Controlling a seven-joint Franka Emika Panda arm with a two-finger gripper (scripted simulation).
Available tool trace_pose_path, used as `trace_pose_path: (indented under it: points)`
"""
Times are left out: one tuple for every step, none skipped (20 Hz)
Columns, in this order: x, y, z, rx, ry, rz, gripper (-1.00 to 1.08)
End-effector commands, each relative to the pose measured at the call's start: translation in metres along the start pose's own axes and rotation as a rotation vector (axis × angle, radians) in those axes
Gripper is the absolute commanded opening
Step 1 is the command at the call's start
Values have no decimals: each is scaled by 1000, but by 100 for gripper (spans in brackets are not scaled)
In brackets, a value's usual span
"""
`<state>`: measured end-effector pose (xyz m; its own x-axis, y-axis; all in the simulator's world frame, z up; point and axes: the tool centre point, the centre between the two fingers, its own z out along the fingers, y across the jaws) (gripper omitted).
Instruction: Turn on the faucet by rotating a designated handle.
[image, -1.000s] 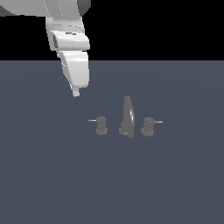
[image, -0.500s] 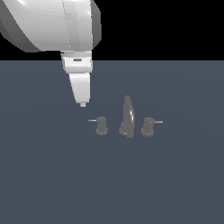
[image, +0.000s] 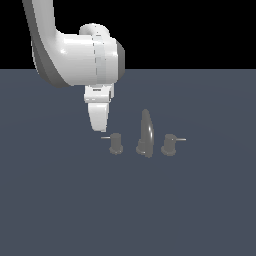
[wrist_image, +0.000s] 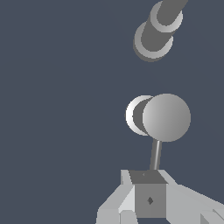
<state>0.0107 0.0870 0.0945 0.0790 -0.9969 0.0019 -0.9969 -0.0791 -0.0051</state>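
Gripper (image: 99, 128) hangs just above the tip of the lever pin (image: 105, 138) — fingers look together, nothing between them. Handle (image: 116, 143) stands on the grey floor (image: 60, 200), at the exterior view's left of the spout (image: 145, 133); twin knob (image: 169, 144) beyond.

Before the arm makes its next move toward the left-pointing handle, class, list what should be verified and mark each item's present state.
1. Claw beside the handle's pin, not the twin knob: ok.
2. Claw lined up with the pin, wrist view: ok.
3. Claw touching the pin: cannot tell.
4. Claw open or shut: cannot tell.
5. Claw apart from the spout: ok.
6. Handle upright: ok.
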Motion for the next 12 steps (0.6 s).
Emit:
trace_pose_path:
  points:
    - [5, -7, 11, -1, 1, 42, -100]
    - [7, -9, 15, -2, 1, 56, -100]
    - [9, -12, 18, -3, 1, 69, -100]
    - [10, -13, 21, -3, 1, 80, -100]
    - [12, -15, 24, -4, 1, 90, -100]
    - [13, -16, 26, -4, 1, 99, -100]
    - [14, -17, 28, -5, 1, 106, -100]
    - [15, -18, 29, -5, 0, 112, -100]
    - [15, -19, 30, -5, 0, 117, -100]
    - [16, -20, 31, -5, 0, 120, -100]
    - [16, -20, 31, -5, -1, 122, -100]
    - [16, -20, 31, -5, -1, 122, -100]
